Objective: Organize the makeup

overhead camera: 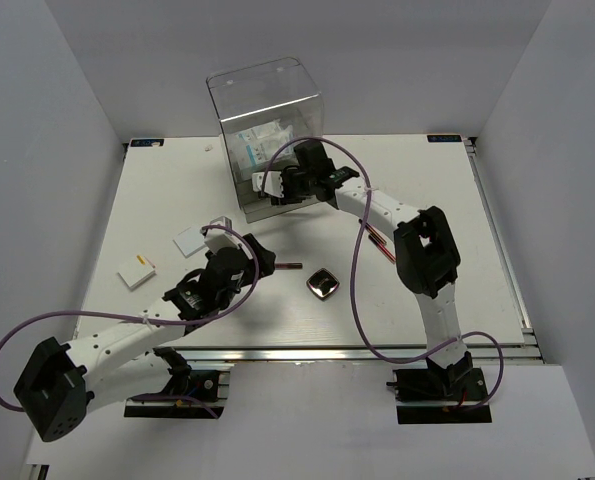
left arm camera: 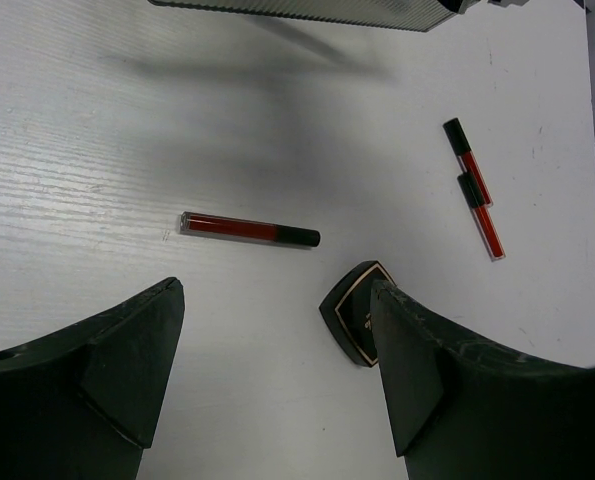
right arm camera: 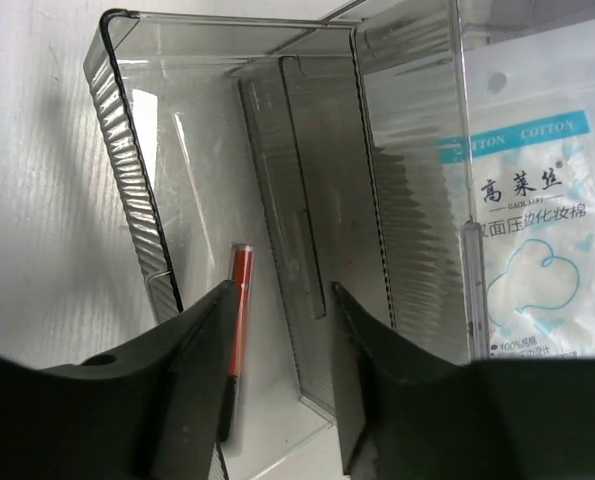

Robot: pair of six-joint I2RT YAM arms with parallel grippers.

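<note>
My right gripper (right arm camera: 282, 300) hangs open over a pulled-out drawer (right arm camera: 202, 200) of the clear acrylic box (overhead camera: 267, 110). A dark-red stick (right arm camera: 239, 300) lies in that drawer beside the left finger, with nothing gripping it. A cotton packet (right arm camera: 537, 230) with blue print sits in the box next to it. My left gripper (left arm camera: 277, 300) is open above the table and holds nothing. Ahead of it lies another red stick (left arm camera: 249, 229). The dark compact (left arm camera: 352, 310) lies by its right finger. Two more sticks (left arm camera: 474, 188) lie end to end at the right.
Two white packets (overhead camera: 137, 272) (overhead camera: 189, 241) lie on the table left of the left arm. The right arm (overhead camera: 427, 250) stretches across the table's right half toward the box. The table's raised rail (overhead camera: 497, 230) runs down the right side.
</note>
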